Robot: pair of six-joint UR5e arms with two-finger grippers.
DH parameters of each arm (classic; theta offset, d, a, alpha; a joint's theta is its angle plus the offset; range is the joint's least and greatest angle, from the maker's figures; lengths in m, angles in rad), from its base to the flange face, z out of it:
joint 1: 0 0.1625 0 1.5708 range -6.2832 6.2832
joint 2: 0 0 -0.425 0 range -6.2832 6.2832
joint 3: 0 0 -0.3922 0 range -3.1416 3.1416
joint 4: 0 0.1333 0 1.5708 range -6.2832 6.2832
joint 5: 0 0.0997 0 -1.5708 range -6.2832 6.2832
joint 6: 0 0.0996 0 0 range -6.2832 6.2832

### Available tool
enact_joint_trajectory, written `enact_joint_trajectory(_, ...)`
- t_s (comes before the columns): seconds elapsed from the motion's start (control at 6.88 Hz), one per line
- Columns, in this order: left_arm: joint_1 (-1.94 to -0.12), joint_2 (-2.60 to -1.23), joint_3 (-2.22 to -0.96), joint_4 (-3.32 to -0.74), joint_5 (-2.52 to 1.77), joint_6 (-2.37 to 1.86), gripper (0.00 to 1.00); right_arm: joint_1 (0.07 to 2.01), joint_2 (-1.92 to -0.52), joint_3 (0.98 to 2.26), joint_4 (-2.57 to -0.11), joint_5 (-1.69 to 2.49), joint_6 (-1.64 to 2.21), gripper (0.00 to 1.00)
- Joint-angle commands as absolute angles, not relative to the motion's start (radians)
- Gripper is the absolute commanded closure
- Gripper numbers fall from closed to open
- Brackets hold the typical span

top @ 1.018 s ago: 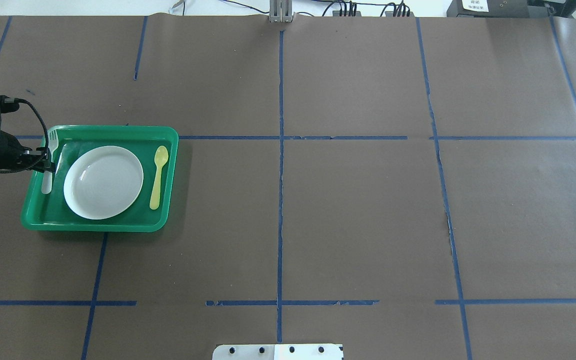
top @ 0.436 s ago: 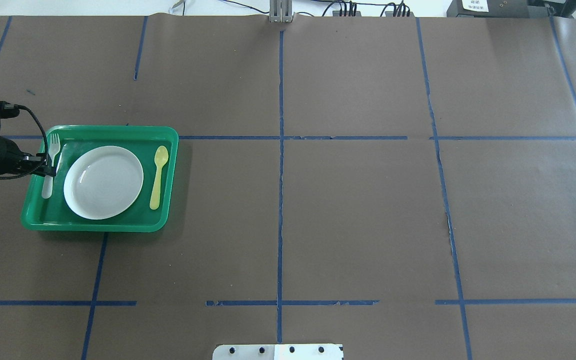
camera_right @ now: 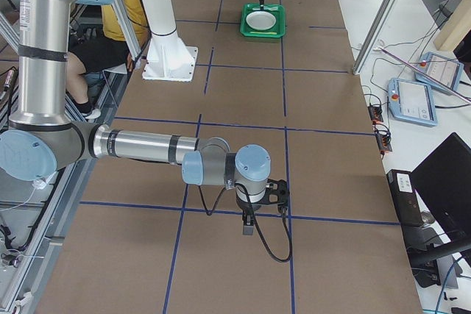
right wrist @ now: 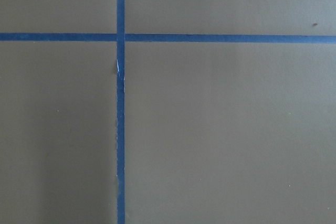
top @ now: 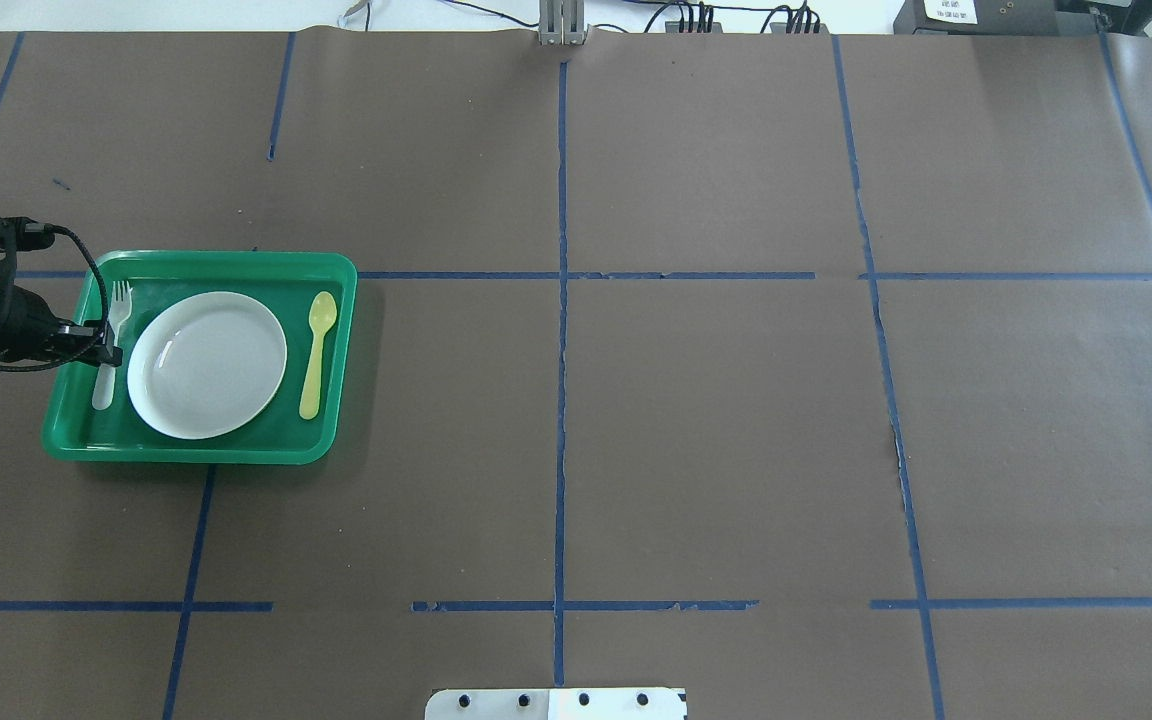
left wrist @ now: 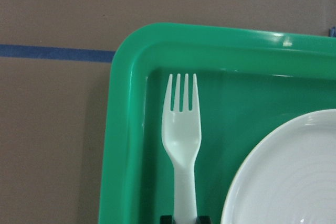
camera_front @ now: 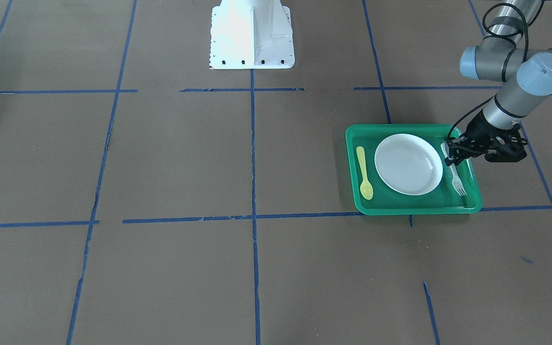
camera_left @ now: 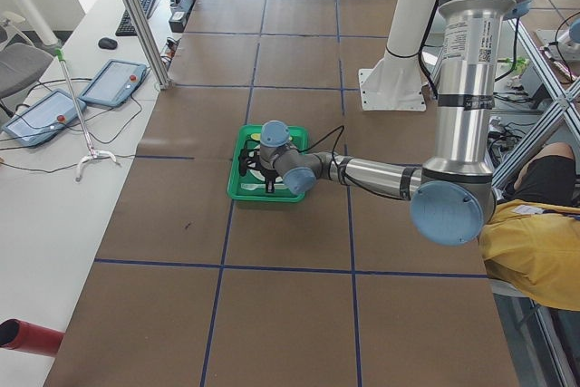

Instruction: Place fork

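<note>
One green tray (top: 236, 262) is carrying a white plate (top: 206, 365), yellow spoon (top: 316, 350) and fork (top: 119, 300). The left gripper (top: 104, 345) is pinching the fork's handle. Whether the right gripper (camera_right: 249, 222) is spread or closed, cannot tell.

A green tray (top: 236, 259) lies beneath the left gripper (top: 104, 347), on brown paper (top: 716, 430) crossed by blue tape lines (top: 561, 400). Just beside the gripper, on its side toward the table's middle, a round white plate (top: 207, 364) sits flat in the tray. A yellow spoon (top: 316, 355) lies beyond the plate from the gripper, apart from the plate, with its bowl pointing away from the robot. Well apart from the gripper, past the table's end, two flat grey-blue tablets (camera_left: 113, 82) rest on a pale surface.
</note>
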State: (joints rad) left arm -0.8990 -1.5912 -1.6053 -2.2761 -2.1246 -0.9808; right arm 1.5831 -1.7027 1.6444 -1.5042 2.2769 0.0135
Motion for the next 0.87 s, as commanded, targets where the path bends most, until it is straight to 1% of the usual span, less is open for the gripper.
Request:
enact_joint_trajectory(0.0,-0.897,-1.586,-1.605,-2.275,-2.125,-0.962,0.24,1.583,-1.703,1.644,-1.505,2.278,0.014,0.0)
enact_joint_trajectory(0.15,-0.899,-1.568,-1.617,-2.275,-2.125,-0.962,0.01,1.583,-1.703,1.644,-1.505,2.278,0.012,0.0)
enact_joint_trajectory(0.44,-0.914,-1.469,-1.731,-2.275,-2.132,-0.959,0.0,1.583,-1.703,1.644,-1.503,2.278,0.014,0.0)
enact_joint_trajectory(0.58,-0.937,-1.442,-1.767,-2.272,-2.134,-0.921,0.0,1.583,-1.703,1.644,-1.505,2.278,0.014,0.0)
enact_joint_trajectory(0.73,-1.016,-1.428,-1.767,-2.267,-2.135,-0.811,0.0,1.583,-1.703,1.644,-1.505,2.276,0.014,0.0)
